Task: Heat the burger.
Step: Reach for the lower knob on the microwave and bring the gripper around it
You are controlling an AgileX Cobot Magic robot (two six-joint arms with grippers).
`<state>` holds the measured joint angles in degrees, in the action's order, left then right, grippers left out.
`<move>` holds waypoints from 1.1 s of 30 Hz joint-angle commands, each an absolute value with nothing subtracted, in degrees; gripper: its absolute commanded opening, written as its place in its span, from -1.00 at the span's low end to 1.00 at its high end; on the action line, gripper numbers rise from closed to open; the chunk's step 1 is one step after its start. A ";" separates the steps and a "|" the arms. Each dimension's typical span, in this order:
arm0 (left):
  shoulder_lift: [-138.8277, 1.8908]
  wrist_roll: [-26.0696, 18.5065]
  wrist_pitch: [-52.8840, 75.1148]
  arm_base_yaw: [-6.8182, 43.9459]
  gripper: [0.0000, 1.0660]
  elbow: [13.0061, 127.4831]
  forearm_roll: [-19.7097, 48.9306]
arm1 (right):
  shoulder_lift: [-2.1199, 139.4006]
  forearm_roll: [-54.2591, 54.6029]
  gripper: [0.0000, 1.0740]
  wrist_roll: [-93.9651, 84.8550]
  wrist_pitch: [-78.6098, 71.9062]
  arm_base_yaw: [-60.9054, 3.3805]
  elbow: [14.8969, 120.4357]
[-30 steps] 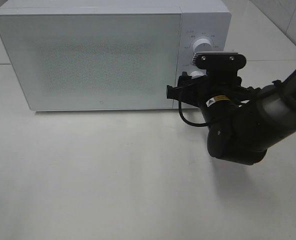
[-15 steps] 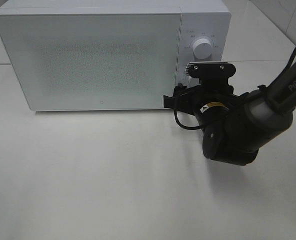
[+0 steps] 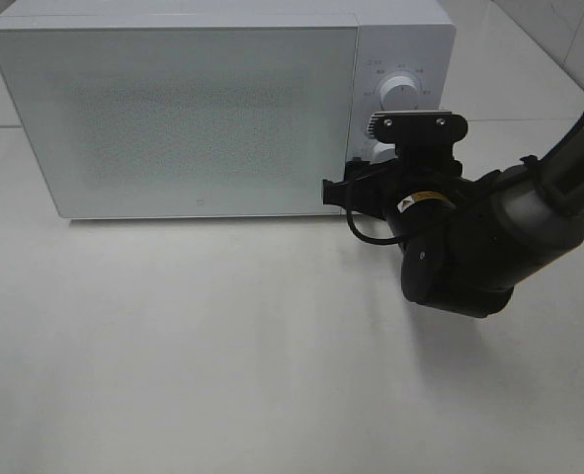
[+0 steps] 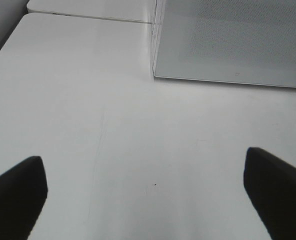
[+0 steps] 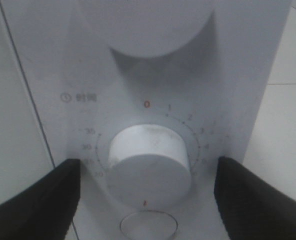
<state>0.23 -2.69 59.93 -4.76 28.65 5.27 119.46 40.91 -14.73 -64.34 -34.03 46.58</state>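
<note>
The burger is out of sight, probably behind the closed door of the white microwave (image 3: 203, 109). The right hand (image 5: 148, 197) has its fingers apart either side of the timer knob (image 5: 150, 160), not touching it. It should centre squarely before closing and turning. The left hand (image 4: 142, 195) hovers wide open over the counter (image 4: 112, 125).

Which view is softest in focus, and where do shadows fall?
Right wrist view: softest, the close timer knob and its numerals blurred, a shadow under the upper knob. Exterior high view: sharp, the right arm shadowing the table. Left wrist view: even light, dark jaws blurred.
</note>
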 commanded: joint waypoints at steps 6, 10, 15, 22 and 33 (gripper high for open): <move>1.66 -2.64 59.36 -4.58 0.92 28.48 5.56 | 116.71 41.02 0.35 -15.30 -69.90 -34.26 45.44; 1.66 -2.64 59.36 -4.58 0.92 28.48 5.56 | 118.14 40.79 0.30 -14.90 -68.98 -34.26 45.49; 1.66 -2.64 59.36 -4.58 0.92 28.48 5.56 | 118.89 40.51 0.29 -14.44 -68.12 -34.26 45.49; 1.66 -2.64 59.36 -4.58 0.92 28.48 5.56 | 118.89 39.13 0.29 -13.35 -67.44 -34.09 45.49; 1.66 -2.64 59.36 -4.58 0.92 28.48 5.56 | 118.89 37.99 -0.08 -13.18 -66.35 -34.09 45.49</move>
